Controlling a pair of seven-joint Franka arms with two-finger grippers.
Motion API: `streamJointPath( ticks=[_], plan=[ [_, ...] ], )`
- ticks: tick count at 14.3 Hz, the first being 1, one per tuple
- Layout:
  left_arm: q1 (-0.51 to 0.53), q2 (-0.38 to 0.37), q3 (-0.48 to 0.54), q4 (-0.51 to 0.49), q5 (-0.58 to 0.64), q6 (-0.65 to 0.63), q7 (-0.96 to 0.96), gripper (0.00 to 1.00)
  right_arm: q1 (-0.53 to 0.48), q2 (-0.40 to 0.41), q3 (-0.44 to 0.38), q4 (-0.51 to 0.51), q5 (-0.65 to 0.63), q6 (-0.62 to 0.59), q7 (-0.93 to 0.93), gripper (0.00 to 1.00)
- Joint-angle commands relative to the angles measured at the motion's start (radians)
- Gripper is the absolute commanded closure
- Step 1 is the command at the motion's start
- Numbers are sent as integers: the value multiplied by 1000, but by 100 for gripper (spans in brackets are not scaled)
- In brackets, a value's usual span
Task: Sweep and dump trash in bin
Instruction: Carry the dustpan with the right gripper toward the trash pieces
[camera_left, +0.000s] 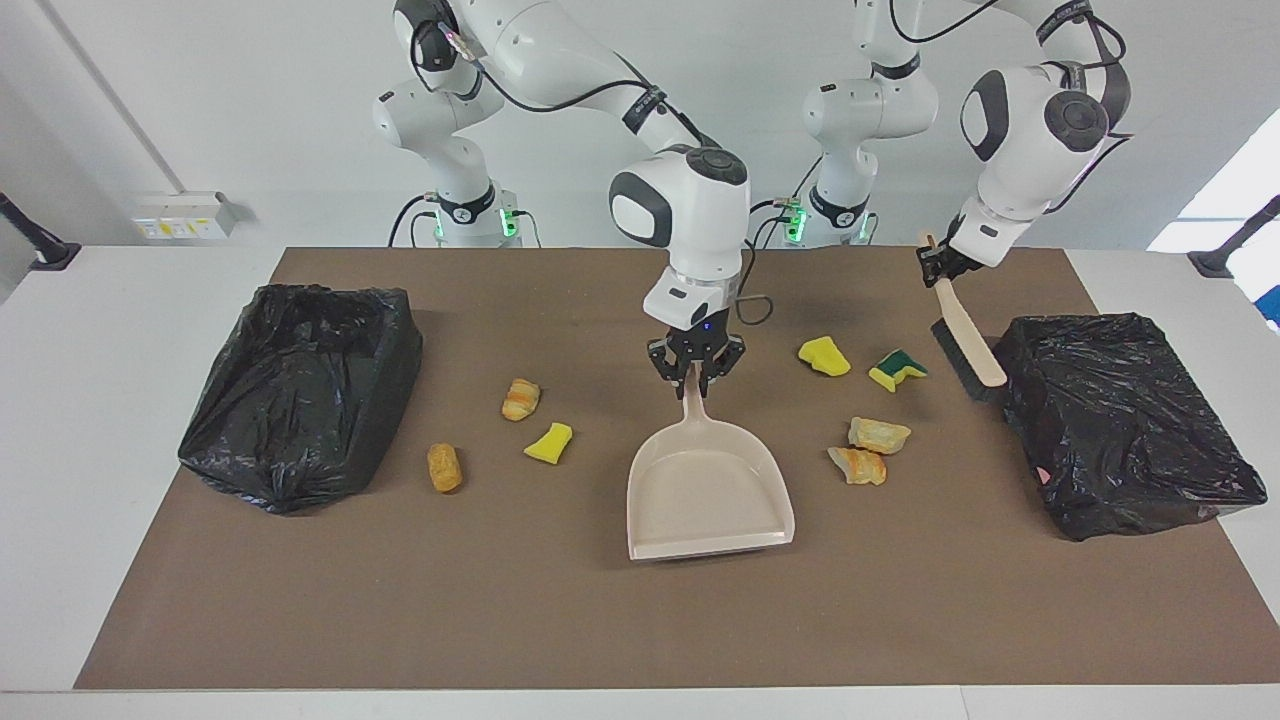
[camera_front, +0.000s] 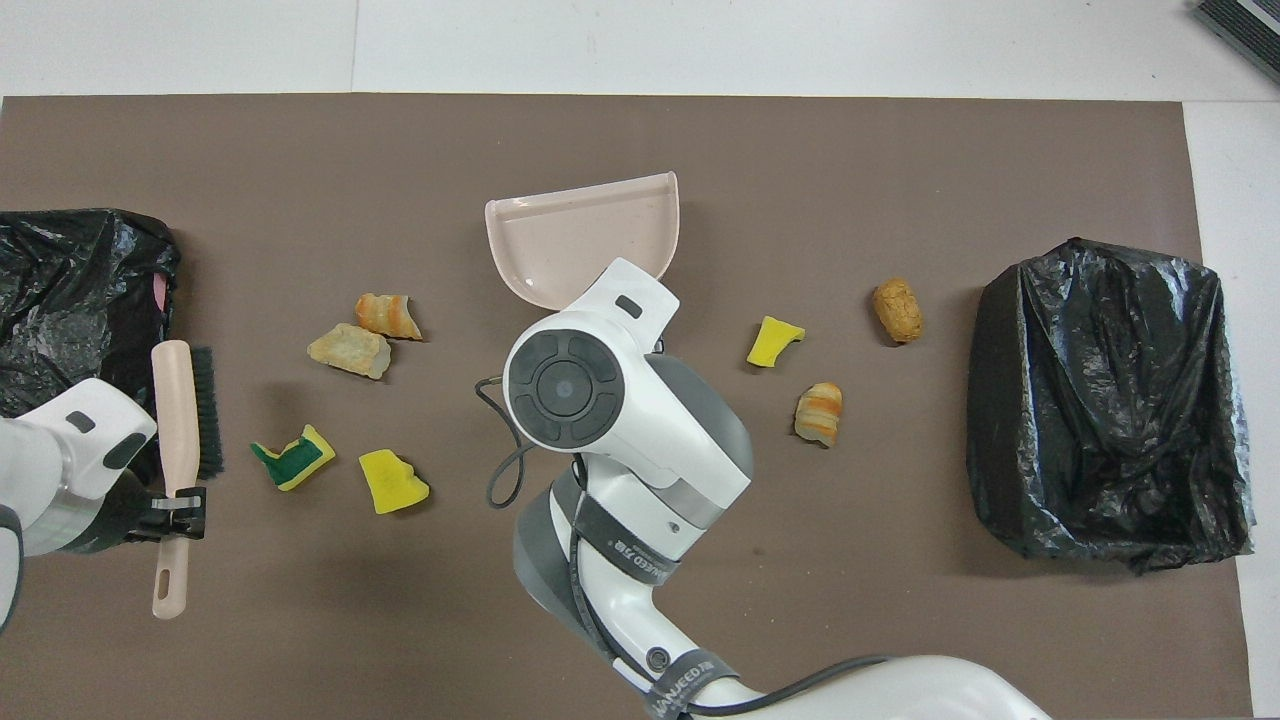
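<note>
So the right gripper (camera_left: 697, 377) is clamping the dustpan (camera_left: 709, 492) handle mid-mat, and that dustpan is sitting between two clusters of trash. Three scraps (camera_left: 520, 398) are lying toward the right arm's end, beside one black bin (camera_left: 300, 390). Four scraps (camera_left: 868, 435) are lying toward the left arm's end, where the left gripper (camera_left: 935, 265) is pinching the brush (camera_left: 968, 338) handle, beside the other bin (camera_left: 1120, 420).

Dustpan (camera_left: 708, 490) mid-mat; scraps (camera_left: 866, 451) to both sides; bins (camera_left: 300, 390) at each table end.
</note>
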Motion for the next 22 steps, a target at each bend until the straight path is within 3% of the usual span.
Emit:
streamJointPath(
  ticks=[1,5,8,11,15,22],
  plan=[
    [14,-12,-12,-30,11,-10,-53,100,-62,-81,9,-49,76,-65,-277,100],
    [25,-14,-12,-74,11,0,-80,100,-122,-129,9,-51,127,-188,-621,100],
    [25,-12,-12,-85,11,3,-87,100,-131,-164,9,-52,141,-314,-771,100],
    [9,-3,-14,-153,11,54,-105,100,-151,-178,6,-54,141,-429,-1081,100],
    [-29,9,-15,-180,11,103,-105,100,-193,-180,6,-95,141,-354,-1508,100],
    [-159,76,-15,-187,2,171,-106,100,-237,-238,8,-327,185,-71,-1747,100]
  ],
)
